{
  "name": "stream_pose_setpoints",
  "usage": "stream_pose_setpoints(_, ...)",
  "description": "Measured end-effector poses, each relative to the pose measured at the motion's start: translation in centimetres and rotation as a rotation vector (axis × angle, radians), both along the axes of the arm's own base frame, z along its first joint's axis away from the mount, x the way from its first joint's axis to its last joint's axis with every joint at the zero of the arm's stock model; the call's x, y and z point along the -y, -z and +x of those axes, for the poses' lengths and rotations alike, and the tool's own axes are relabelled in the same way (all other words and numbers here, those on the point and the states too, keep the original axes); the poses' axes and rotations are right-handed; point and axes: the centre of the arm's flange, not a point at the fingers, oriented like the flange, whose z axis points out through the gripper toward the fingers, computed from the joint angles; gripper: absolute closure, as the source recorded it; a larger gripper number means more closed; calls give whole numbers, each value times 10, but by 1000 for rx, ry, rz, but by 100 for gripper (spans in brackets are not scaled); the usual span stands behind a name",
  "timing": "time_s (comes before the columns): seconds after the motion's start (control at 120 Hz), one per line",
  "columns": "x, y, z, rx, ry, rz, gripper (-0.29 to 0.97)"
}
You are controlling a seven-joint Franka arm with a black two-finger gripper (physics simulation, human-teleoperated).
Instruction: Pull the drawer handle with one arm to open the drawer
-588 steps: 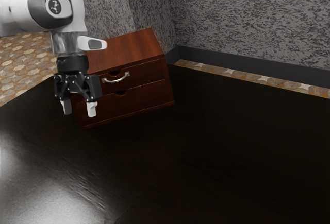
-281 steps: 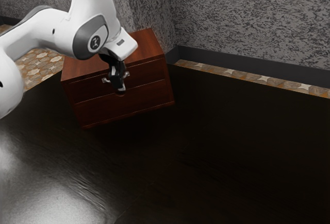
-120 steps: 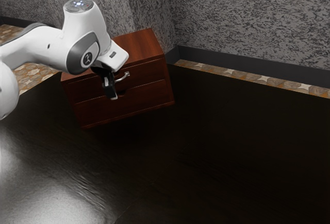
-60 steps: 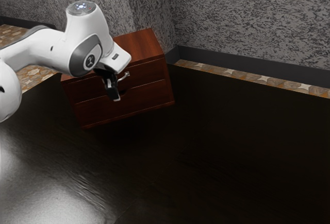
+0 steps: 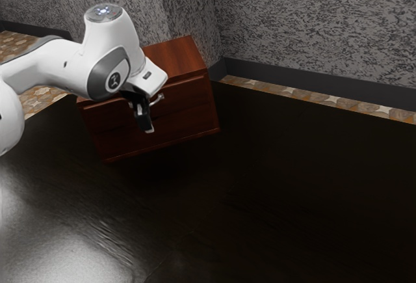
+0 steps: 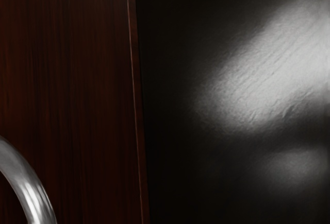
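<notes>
**Closing on the drawer handle: drawer just starting to open**

Item: gripper (image 5: 148,125), on the white arm (image 5: 65,68) that enters from the exterior view's left.

Position: against the front of the upper drawer (image 5: 185,91) of the red-brown cabinet (image 5: 175,52), which stands on the dark table (image 5: 273,185). It covers most of the handle (image 5: 158,97), leaving bare the end toward the exterior view's right.

Change: over the last second the hand has moved slightly down and toward the exterior view's right together with the drawer front.

Grasp: seen edge-on, so I cannot tell whether it is clamped on the handle.

Wrist view: the handle's silver curve lies just under the hand, against the wood face.

Drawer: front has come out slightly, now hiding the seam of the lower drawer.

Judgement: the pull is under way and has begun to move the drawer. A straight draw away from the cabinet remains.
</notes>
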Motion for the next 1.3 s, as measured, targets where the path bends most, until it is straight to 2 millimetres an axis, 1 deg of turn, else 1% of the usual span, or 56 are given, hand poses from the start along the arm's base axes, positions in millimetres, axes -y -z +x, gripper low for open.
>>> stream_pose_setpoints(0.075, 3, -1, -2, 0, 1, -4, 12)
stream_pose_setpoints(0.183, 9, 1, -2, -2, 8, -11, 11)
stream_pose_setpoints(0.233, 10, 1, -3, -4, 8, -14, 8)
stream_pose_setpoints(0.308, 15, 0, -4, -2, 13, -17, 11)
stream_pose_setpoints(0.392, 19, -2, -7, -1, 16, -20, 11)
stream_pose_setpoints(0.633, 25, -4, -17, -4, 16, -25, 14)
stream_pose_setpoints(0.775, 31, -1, -18, -12, 21, -29, 9)
stream_pose_setpoints(0.908, 37, 1, -21, -15, 24, -32, 8)
stream_pose_setpoints(1.108, 39, 0, -30, -19, 19, -35, 13)
stream_pose_setpoints(1.3, 44, 2, -39, -24, 20, -40, 11)
